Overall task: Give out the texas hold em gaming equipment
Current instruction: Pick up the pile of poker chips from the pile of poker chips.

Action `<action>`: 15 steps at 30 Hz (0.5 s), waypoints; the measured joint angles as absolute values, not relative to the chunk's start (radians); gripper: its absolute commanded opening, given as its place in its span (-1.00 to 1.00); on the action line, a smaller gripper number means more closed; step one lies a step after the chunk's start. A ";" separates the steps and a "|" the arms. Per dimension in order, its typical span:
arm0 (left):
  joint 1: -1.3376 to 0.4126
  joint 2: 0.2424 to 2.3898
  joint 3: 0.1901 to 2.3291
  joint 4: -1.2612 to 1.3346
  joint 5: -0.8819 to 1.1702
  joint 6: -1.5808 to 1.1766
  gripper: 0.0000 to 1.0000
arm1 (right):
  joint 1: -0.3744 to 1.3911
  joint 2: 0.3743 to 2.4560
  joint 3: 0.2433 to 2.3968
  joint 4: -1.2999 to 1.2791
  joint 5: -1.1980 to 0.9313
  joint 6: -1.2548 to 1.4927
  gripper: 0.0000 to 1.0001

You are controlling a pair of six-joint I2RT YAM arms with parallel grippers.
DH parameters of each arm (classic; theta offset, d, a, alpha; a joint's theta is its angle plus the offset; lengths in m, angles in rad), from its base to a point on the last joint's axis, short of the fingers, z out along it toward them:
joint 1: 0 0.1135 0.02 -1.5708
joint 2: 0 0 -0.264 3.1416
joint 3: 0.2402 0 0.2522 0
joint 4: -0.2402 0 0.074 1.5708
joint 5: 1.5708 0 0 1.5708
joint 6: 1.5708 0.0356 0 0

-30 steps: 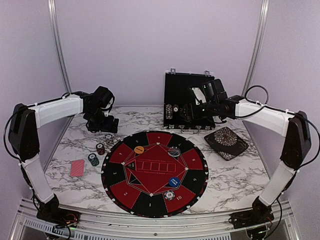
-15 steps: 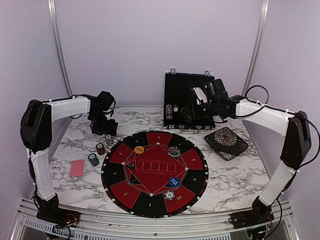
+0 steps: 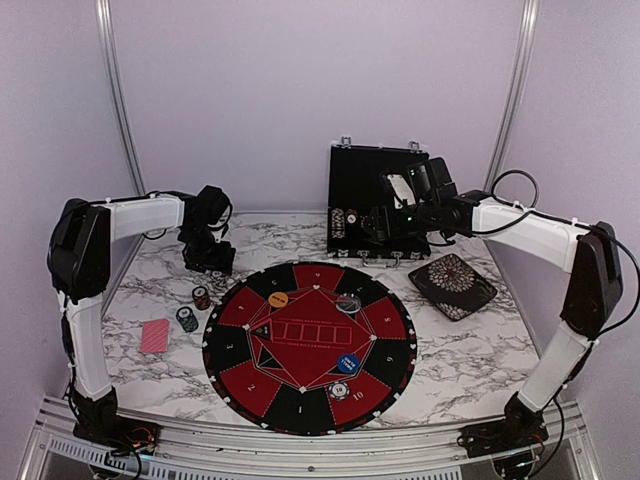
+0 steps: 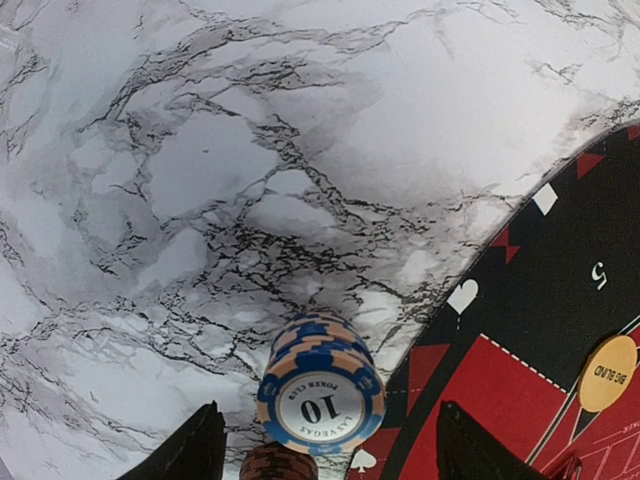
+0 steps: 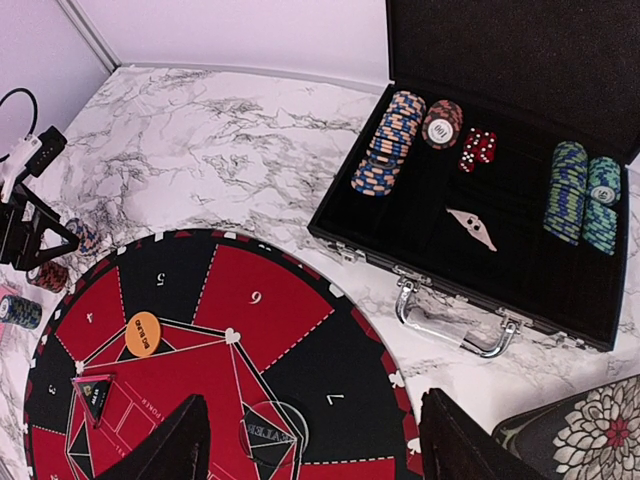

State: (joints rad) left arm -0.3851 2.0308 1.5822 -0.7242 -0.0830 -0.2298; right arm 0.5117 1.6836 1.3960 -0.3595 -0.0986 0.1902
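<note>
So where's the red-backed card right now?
Top view, left side: the card lies flat on the marble table, just left of the round mat and just below-left of the teal chip stack.

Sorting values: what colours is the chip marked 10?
Round poker chip: blue-and-peach edge, white centre; left wrist view.

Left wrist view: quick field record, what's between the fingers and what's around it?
between fingers: white 10 chip stack, standing on the marble
grip state: left fingers open, one each side of the stack, no contact
nearest camera: red chip stack, mostly cut off
right of stack: mat
on mat: orange Big Blind disc
</note>
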 measured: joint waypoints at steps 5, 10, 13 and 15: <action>-0.384 2.031 1.587 -0.723 -0.083 -0.222 0.41 | 0.512 1.684 1.396 -0.360 -0.100 0.190 0.38; -0.384 2.038 1.588 -0.724 -0.083 -0.219 0.38 | 0.512 1.684 1.396 -0.360 -0.100 0.190 0.38; -0.384 2.048 1.589 -0.724 -0.083 -0.218 0.36 | 0.511 1.684 1.396 -0.360 -0.100 0.190 0.38; -0.384 2.055 1.589 -0.723 -0.083 -0.218 0.32 | 0.511 1.684 1.396 -0.359 -0.100 0.190 0.38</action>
